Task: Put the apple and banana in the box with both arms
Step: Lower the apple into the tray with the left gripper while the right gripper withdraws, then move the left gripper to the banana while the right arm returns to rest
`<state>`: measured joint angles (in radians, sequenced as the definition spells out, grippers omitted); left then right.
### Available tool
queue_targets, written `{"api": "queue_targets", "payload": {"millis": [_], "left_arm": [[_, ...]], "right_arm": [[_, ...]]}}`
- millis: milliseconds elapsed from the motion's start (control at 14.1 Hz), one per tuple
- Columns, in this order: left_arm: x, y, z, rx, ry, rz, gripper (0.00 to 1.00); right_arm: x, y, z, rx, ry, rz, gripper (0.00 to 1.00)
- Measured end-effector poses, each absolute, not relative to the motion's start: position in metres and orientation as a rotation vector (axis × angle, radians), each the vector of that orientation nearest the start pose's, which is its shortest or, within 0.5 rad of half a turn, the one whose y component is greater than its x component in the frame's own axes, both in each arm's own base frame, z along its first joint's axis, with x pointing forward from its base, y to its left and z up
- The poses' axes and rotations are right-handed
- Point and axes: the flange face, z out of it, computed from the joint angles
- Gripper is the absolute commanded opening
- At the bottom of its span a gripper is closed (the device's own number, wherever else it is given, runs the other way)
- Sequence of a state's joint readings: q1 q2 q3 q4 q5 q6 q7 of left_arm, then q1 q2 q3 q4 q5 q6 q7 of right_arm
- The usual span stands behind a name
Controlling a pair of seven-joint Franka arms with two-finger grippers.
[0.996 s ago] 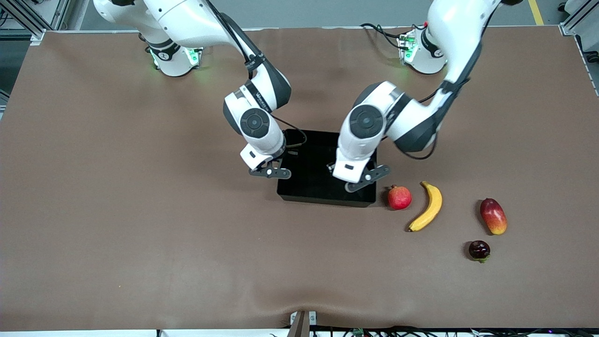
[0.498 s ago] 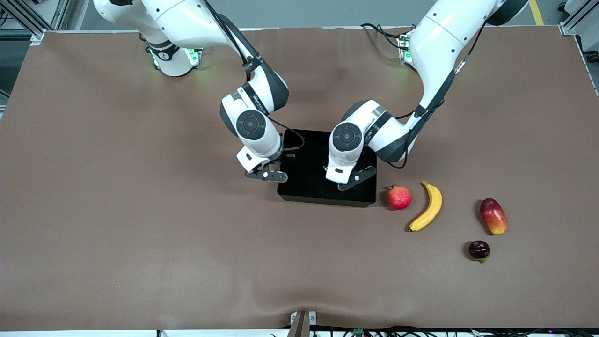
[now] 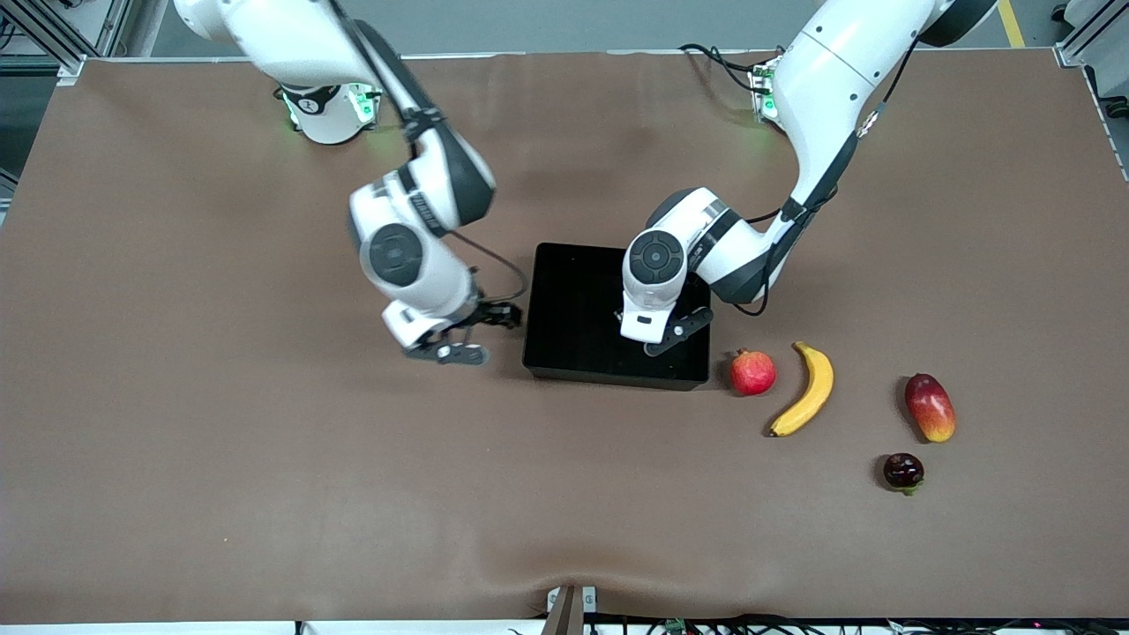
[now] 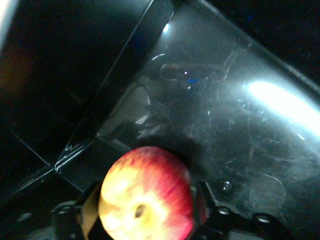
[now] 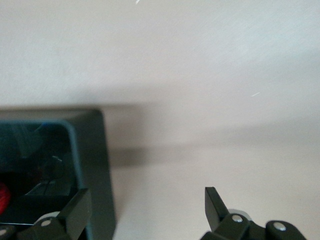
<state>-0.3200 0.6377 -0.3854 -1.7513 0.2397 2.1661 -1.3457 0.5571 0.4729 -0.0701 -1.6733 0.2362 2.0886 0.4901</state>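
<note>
Locate the left pincer (image 3: 663, 339) in the front view, low over the box (image 3: 573, 300), above the part nearest the left arm's end of the tabletop (image 3: 265, 441). Do not look for the apple in that view: hidden there under the left wrist. Refer to the left wrist view for the apple (image 4: 147, 192), pinched between the two fingers (image 4: 86, 215) of the left pincer, above the glossy black floor of the box and close to one of its corners. Locate the right pincer (image 3: 445, 351) over bare tabletop, just beside the box wall toward the right arm's end. Confirm in the right wrist view both fingers (image 5: 75, 210) spread wide, gripping nothing. Count two arms, one box, one apple, one banana (image 3: 807, 390). Count four fruits lying on the tabletop, all toward the left arm's end from the box: one round red fruit (image 3: 752, 372) just beside the box, then the banana near it but apart, then one oblong red-and-yellow fruit (image 3: 930, 407), and one small dark fruit (image 3: 903, 471) nearest the front camera.
</note>
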Motion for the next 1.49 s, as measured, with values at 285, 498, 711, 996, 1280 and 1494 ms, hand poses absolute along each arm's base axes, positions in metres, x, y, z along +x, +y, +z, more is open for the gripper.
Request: {"api": "queue_targets", "payload": {"millis": [285,498,711,996,1280,1494], "left_arm": [[0.549,-0.379,0.319,-2.93,-0.89,0.044,1.0],[0.581,-0.31,0.403,-2.908,-0.813,0.011,1.0],[0.622,-0.195,0.399,-2.909,-0.705,0.093,1.0],[0.647,-0.061,0.314,-2.966,-0.485,0.326,0.87],[0.652,-0.029,0.242,-3.058,-0.25,0.42,0.88],[0.652,-0.054,0.222,-3.091,-0.164,0.408,0.88]], "right_arm": [[0.604,0.23,0.384,-3.011,0.237,0.252,1.0],[0.61,0.154,0.418,-3.002,0.205,0.289,1.0],[0.614,0.085,0.446,-2.98,0.154,0.252,1.0],[0.6,0.036,0.497,-3.063,0.068,0.169,1.0],[0.575,-0.009,0.545,-3.075,0.155,0.138,1.0],[0.551,-0.038,0.58,-3.059,0.224,0.125,1.0]]}}
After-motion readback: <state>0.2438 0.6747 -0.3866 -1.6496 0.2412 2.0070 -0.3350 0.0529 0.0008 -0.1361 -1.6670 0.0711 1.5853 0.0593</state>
